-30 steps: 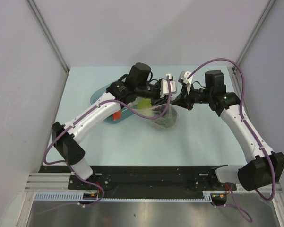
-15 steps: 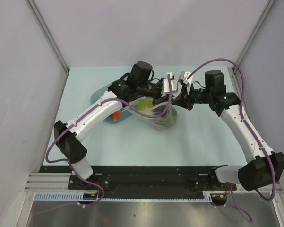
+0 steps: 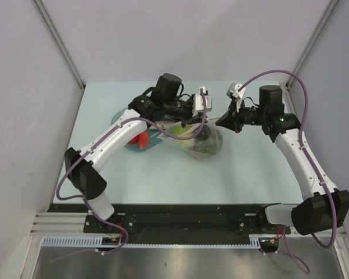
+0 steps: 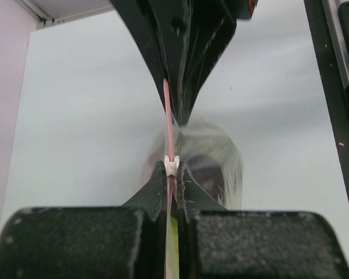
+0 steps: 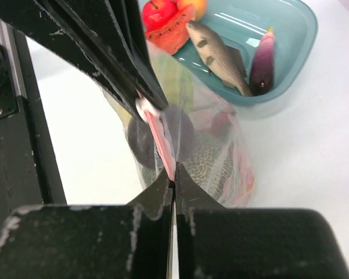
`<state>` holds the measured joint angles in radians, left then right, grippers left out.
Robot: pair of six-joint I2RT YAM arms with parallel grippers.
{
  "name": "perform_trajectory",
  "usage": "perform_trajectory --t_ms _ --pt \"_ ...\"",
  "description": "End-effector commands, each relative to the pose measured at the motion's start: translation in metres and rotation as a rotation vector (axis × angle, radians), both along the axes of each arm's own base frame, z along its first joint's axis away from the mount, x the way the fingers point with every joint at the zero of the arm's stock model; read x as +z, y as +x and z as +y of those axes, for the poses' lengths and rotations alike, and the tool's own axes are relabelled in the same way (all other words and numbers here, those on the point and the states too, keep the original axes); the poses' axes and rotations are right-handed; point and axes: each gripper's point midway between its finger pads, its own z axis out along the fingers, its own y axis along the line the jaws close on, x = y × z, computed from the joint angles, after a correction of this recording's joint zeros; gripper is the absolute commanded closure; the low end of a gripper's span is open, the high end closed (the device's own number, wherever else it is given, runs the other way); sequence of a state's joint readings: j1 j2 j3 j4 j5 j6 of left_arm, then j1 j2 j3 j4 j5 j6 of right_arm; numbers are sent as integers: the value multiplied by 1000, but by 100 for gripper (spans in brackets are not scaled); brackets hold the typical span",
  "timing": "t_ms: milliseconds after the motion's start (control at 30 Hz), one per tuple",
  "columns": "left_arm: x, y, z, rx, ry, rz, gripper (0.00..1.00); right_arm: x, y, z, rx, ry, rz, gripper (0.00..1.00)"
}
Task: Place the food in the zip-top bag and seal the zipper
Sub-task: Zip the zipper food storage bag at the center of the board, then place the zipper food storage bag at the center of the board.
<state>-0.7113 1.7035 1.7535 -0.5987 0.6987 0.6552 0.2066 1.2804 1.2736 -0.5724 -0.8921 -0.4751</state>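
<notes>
The clear zip-top bag (image 3: 202, 141) hangs between my two grippers above the table. A dark green netted squash (image 5: 208, 160) and light green and red food show inside it. Its zipper (image 4: 168, 116) is a pink strip with a white slider (image 4: 171, 165). My left gripper (image 4: 172, 172) is shut on the zipper at the slider. My right gripper (image 5: 174, 174) is shut on the zipper end facing it. In the top view the left gripper (image 3: 193, 118) and right gripper (image 3: 222, 122) stand close together over the bag. More food lies in the tray.
The blue oval tray (image 5: 290, 32) sits to the left of the bag and holds a grey fish (image 5: 218, 58), a purple eggplant (image 5: 261, 61), a tomato (image 5: 159, 9), an orange (image 5: 194, 6) and a red piece (image 5: 168, 35). In the top view the tray (image 3: 119, 120) lies under the left arm.
The left gripper has drawn a little left and the right gripper a little right, stretching the zipper between them. The bag has swung slightly with them.
</notes>
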Motion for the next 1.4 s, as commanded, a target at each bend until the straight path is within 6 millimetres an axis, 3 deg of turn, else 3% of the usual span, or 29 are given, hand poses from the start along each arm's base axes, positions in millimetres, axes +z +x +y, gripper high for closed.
perform_trajectory --t_ms 0,167,467,667,800,867,900,933,1067,1100,1133,1200,1267,1333,1367 --pt "-15 6 35 60 93 12 99 34 5 -15 -66 59 -73 100" --pt "-29 7 61 103 154 32 100 40 16 -35 -161 88 -54 100" --pt "-37 22 118 218 225 20 100 47 32 -82 -320 107 -50 100" --pt "-40 35 135 272 239 11 100 53 42 -107 -396 113 -84 100" --pt "-27 44 119 273 165 28 100 56 47 -114 -418 113 -102 100" --pt "-10 55 102 291 101 17 100 63 54 -118 -435 108 -148 100" --pt "-17 64 94 292 101 37 100 65 59 -120 -444 108 -167 100" --pt "1 72 85 294 65 9 100 66 66 -125 -461 103 -189 100" --pt "28 107 48 329 -32 -2 100 94 90 -136 -492 91 -363 100" --pt "49 116 43 341 -67 -46 100 98 92 -137 -489 84 -386 100" --pt "41 128 38 352 -62 -42 100 103 94 -138 -487 76 -412 100" --pt "55 139 33 371 -93 -86 100 106 93 -138 -477 63 -436 100" --pt "53 145 33 382 -93 -99 100 94 88 -134 -437 38 -411 100" --pt "36 136 33 339 -60 -78 100 77 77 -123 -365 16 -364 100" --pt "37 128 35 310 -51 -100 100 53 65 -113 -304 -28 -304 100"
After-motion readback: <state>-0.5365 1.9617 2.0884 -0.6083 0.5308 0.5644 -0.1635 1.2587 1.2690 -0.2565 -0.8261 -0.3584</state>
